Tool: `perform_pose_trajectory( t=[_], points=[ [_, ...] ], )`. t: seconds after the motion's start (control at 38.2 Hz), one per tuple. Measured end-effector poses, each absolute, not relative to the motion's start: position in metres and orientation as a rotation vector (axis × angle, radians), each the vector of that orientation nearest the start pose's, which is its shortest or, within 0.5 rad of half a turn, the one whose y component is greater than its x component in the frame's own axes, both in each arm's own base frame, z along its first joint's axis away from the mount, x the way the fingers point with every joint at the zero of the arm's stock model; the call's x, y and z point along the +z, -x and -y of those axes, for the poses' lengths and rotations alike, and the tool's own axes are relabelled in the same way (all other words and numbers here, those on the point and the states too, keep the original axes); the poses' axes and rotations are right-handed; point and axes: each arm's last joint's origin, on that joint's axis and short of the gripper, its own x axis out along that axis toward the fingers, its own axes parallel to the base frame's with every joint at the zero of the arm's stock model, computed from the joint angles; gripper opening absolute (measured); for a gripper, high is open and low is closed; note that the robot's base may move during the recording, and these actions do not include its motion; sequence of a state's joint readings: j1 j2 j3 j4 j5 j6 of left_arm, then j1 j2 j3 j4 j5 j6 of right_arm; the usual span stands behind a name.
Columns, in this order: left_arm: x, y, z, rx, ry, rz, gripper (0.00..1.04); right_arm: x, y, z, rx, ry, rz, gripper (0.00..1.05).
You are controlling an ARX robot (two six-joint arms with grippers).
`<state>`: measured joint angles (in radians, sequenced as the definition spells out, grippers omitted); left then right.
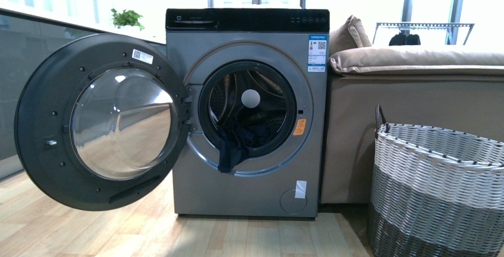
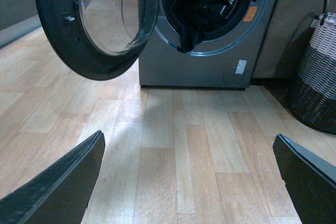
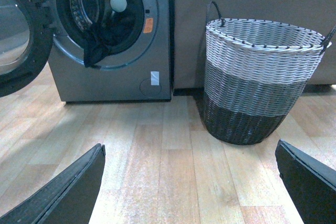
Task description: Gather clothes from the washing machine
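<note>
Spanning the room, wood flooring (image 1: 89, 228) bears the washing machine (image 1: 249, 194) (door (image 1: 37, 120) open).

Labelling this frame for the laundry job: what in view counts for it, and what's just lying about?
Job:
washing machine
its door, swung open
clothes, hanging out of the machine
woven basket, likely the drop spot
left hand and right hand, both open and empty

Lying about:
sofa
potted plant
drying rack

Left end effector (image 2: 188, 139) spread wide, right end effector (image 3: 189, 146) too
</note>
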<state>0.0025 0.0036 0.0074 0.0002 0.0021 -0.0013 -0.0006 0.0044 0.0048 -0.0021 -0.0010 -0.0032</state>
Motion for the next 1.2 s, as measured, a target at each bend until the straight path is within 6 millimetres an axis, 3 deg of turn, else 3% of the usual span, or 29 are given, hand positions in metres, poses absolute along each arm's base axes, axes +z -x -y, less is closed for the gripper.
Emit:
perform_pose_trajectory(
  t=[1.2],
  points=[
    [0.1658,-0.0975,-0.0002,0.0,0.001,0.004,0.98,0.1646,-0.0977,0.0,0.0,0.003,-0.002,0.97]
  ],
)
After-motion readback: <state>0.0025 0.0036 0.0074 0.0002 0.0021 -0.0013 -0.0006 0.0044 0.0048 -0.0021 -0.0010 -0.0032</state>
